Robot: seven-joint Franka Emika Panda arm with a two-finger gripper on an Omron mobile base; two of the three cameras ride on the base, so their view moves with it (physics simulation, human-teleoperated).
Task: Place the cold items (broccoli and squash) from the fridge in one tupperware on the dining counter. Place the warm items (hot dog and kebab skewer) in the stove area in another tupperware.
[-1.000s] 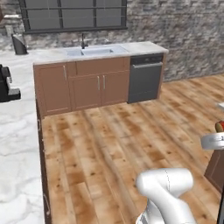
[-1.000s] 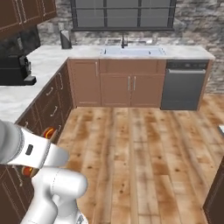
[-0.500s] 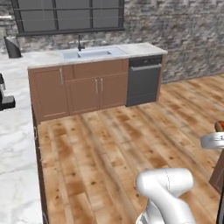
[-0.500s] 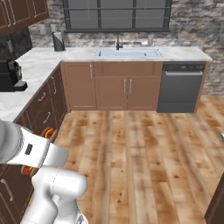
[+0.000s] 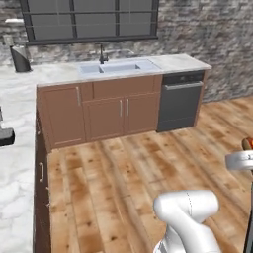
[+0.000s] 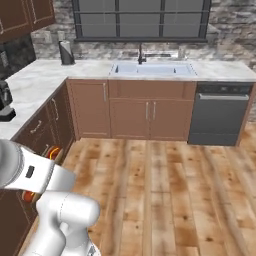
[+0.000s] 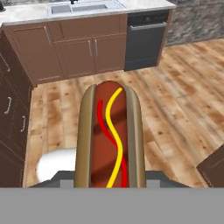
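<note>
A hot dog [image 7: 109, 135] with red and yellow sauce stripes stands lengthwise in the middle of the hand view, held above the wooden floor. My gripper is shut on the hot dog, and its fingertips are hidden behind the bun. In the left base view the white hand [image 5: 240, 161] reaches in at the right edge, with the reddish end of the hot dog [image 5: 246, 144] just above it. The tupperware trays, the stove area, the fridge, the broccoli, the squash and the kebab skewer are out of view.
Ahead stand brown cabinets with a sink [image 5: 118, 66] in a marble top and a dark dishwasher [image 5: 180, 101]. A marble counter [image 5: 17, 148] runs along the left, with a coffee machine [image 6: 5, 102] on it. Open wooden floor [image 6: 165, 190] lies between. A dark cabinet corner [image 7: 214, 168] is low on the right.
The whole picture has shifted: the base has driven nearer the sink cabinets, which look larger and lower in both base views. The hot dog stays in the gripper.
</note>
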